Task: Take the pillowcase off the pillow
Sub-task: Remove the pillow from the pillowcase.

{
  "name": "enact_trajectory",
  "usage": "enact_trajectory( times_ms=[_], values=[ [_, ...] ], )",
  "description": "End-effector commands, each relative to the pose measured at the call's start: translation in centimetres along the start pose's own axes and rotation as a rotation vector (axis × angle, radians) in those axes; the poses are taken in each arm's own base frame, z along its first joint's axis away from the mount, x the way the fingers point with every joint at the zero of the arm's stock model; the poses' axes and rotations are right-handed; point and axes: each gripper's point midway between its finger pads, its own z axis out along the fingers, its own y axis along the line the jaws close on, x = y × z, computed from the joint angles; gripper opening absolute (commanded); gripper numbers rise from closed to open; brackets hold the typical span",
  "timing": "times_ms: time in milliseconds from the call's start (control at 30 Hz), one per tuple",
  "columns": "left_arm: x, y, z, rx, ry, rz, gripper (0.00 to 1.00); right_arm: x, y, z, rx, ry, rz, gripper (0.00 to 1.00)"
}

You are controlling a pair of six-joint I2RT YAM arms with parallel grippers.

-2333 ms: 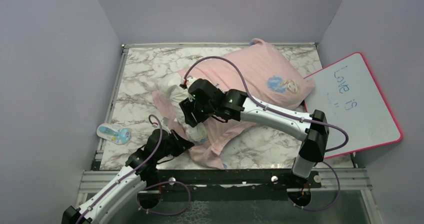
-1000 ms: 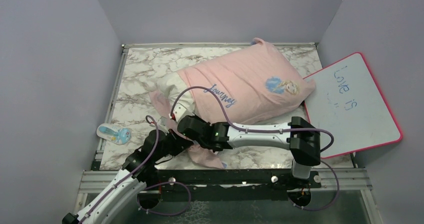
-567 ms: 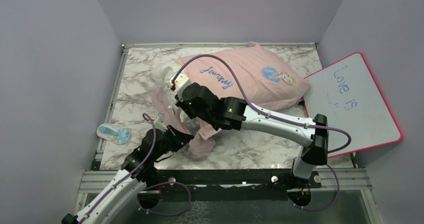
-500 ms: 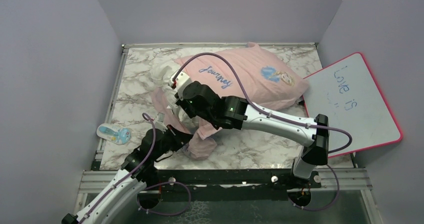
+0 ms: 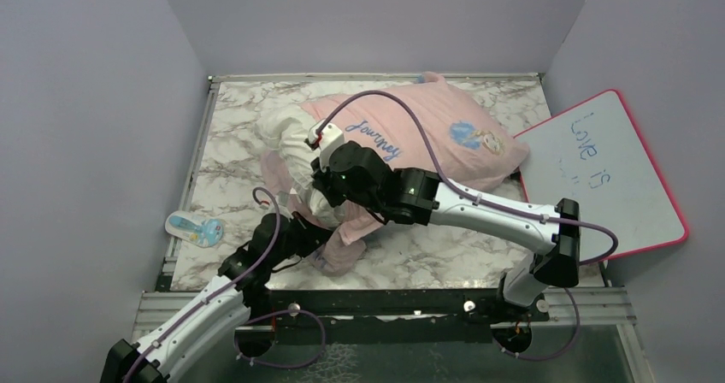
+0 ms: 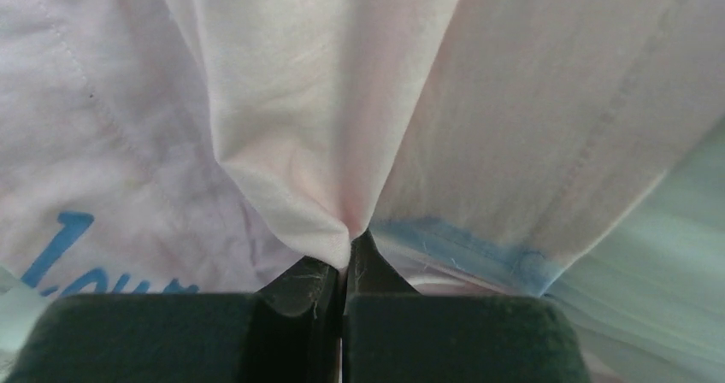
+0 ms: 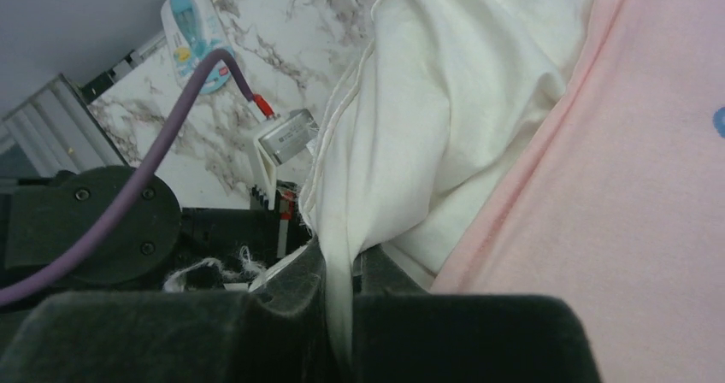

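Observation:
The pale pink pillowcase [image 5: 427,131], printed "Journey", still covers most of the pillow and lies slantwise across the back of the table. The white pillow [image 5: 286,135] bulges out of its open left end. My right gripper [image 5: 319,197] is shut on a fold of the white pillow [image 7: 427,101]; in its wrist view the gripper [image 7: 338,268] pinches that fold beside the pink pillowcase [image 7: 641,186]. My left gripper [image 5: 322,248] is shut on the loose near edge of the pillowcase. In the left wrist view the gripper [image 6: 346,255] pinches a pink fold of the pillowcase [image 6: 282,144].
A pink-framed whiteboard [image 5: 607,178] leans at the right edge of the marble table [image 5: 231,144]. A small blue-and-white packet [image 5: 195,227] lies by the left rim and shows in the right wrist view as the packet [image 7: 195,37]. Purple walls enclose three sides.
Over the last second my right gripper has gone from low near the front edge up and back, pulling white pillow out. The pillowcase's loose end has bunched at my left gripper, which stayed shut.

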Motion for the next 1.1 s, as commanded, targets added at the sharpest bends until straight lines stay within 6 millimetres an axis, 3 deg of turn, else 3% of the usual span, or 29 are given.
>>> enact_trajectory(
  times_ms=[0, 67, 133, 233, 300, 400, 500, 567, 667, 767, 833, 900, 1067],
  values=[
    [2.2, 5.1, 0.7, -0.134, 0.058, -0.002, 0.0, -19.6, 2.2, -8.7, -0.18, -0.546, 0.202, 0.01],
    [2.2, 4.5, 0.7, -0.099, 0.056, 0.005, 0.0, -17.7, 2.4, -7.3, -0.172, -0.475, 0.17, 0.01],
    [1.7, 2.5, 0.2, -0.025, 0.048, 0.019, 0.0, -14.4, 1.2, -5.1, -0.088, -0.393, 0.165, 0.01],
    [-0.3, -1.7, -1.7, 0.077, -0.015, 0.037, 0.29, -7.7, -0.5, -1.7, 0.033, -0.231, 0.113, 0.01],
    [-2.3, -3.6, -3.6, 0.093, -0.098, 0.062, 0.41, -3.8, -1.8, -0.4, 0.111, -0.15, 0.118, 0.01],
    [-5.4, -4.5, -6.7, 0.049, -0.244, 0.072, 0.54, -1.6, -2.2, -0.2, 0.128, -0.107, 0.153, 0.01],
    [-7.0, -5.3, -9.0, 0.045, -0.324, 0.056, 0.6, -0.9, 0.1, -0.2, -0.008, -0.103, 0.186, 0.04],
    [-7.6, -5.9, -9.9, 0.061, -0.349, 0.043, 0.61, -0.2, 1.5, -0.4, -0.098, -0.083, 0.177, 0.13],
    [-7.8, -6.8, -10.6, 0.074, -0.349, 0.039, 0.62, -0.1, 3.1, -2.0, -0.215, -0.051, 0.154, 0.34],
    [-7.9, -7.3, -10.8, 0.074, -0.343, 0.041, 0.63, -0.4, 3.5, -4.7, -0.275, -0.048, 0.181, 0.42],
    [-8.2, -7.8, -10.9, 0.073, -0.347, 0.045, 0.64, 0.2, 3.2, -6.5, -0.294, -0.045, 0.214, 0.57],
    [-8.4, -8.3, -10.9, 0.076, -0.349, 0.058, 0.68, 1.7, 2.5, -8.1, -0.289, -0.022, 0.258, 0.66],
    [-7.4, -8.6, -9.7, 0.063, -0.269, 0.09, 0.73, 8.2, -0.4, -10.6, -0.187, 0.085, 0.398, 0.69]
  ],
)
